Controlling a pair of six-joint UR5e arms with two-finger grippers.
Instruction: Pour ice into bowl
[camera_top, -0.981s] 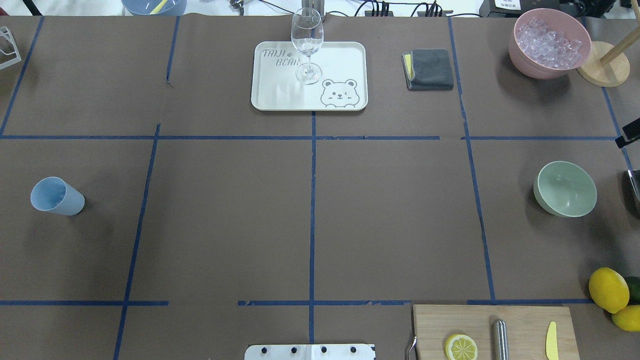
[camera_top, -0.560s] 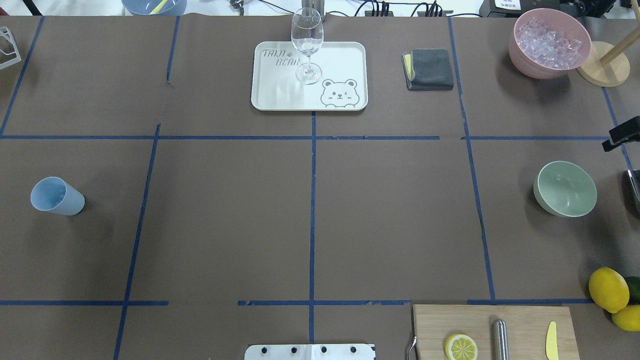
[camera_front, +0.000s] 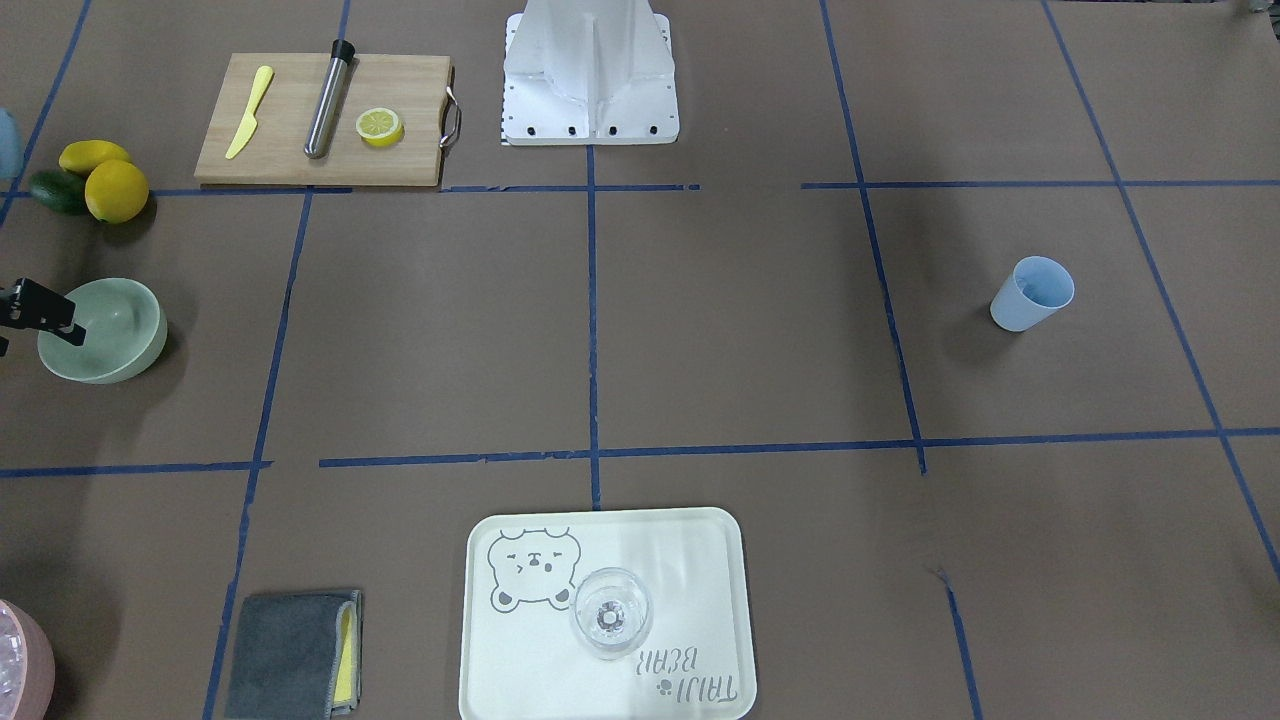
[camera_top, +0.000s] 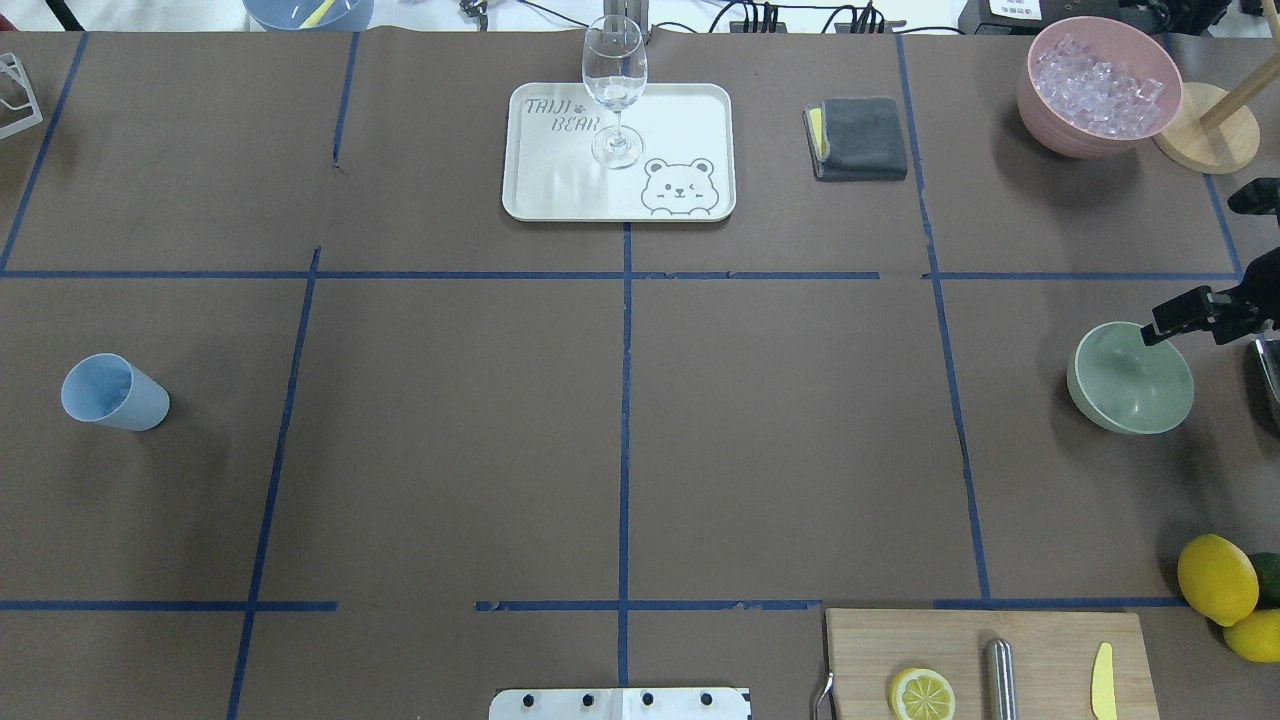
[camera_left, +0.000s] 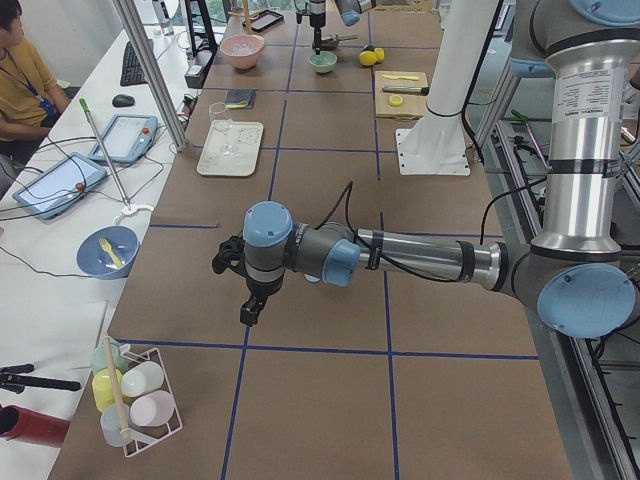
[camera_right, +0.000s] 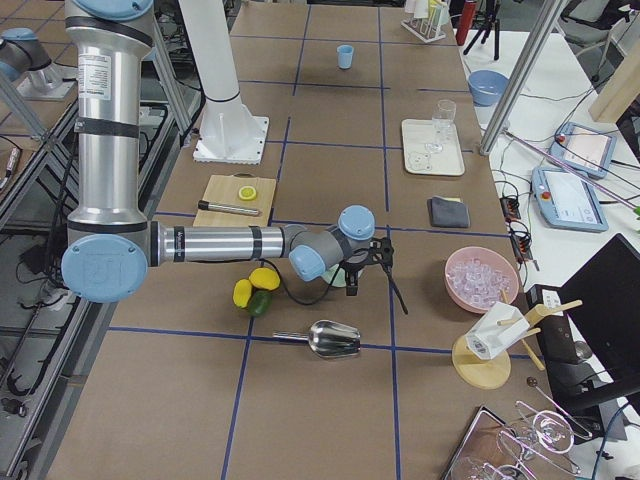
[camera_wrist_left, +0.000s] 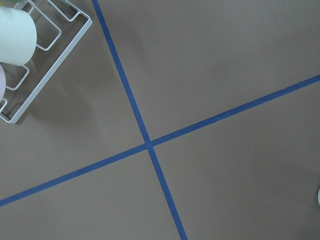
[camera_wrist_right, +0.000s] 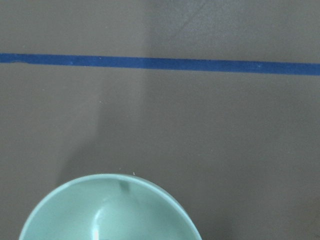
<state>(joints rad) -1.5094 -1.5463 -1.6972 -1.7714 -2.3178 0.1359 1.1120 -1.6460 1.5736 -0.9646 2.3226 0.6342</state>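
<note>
The ice (camera_top: 1097, 80) is a heap of clear little cubes in the pink container (camera_top: 1040, 110) at the far right; it also shows in the exterior right view (camera_right: 480, 278). The empty sage-green bowl (camera_top: 1130, 385) stands nearer, at the right edge, and shows in the right wrist view (camera_wrist_right: 110, 212). My right gripper (camera_top: 1188, 345) is open and empty, with one of its fingers (camera_top: 1180, 315) over the bowl's far right rim. My left gripper (camera_left: 240, 290) hangs over the table's left end, seen only from the side; it is open.
A metal scoop (camera_right: 335, 340) lies right of the bowl. Lemons (camera_top: 1217, 580) and a cutting board (camera_top: 1040, 640) with a lemon slice sit near right. A wooden stand (camera_top: 1205, 130) adjoins the pink container. A grey cloth (camera_top: 860, 137), tray (camera_top: 690, 110) with glass (camera_top: 614, 90), blue cup (camera_top: 112, 393).
My right gripper has come in from the right edge toward the bowl; one finger now reaches over the bowl's rim. Nothing else has moved.
</note>
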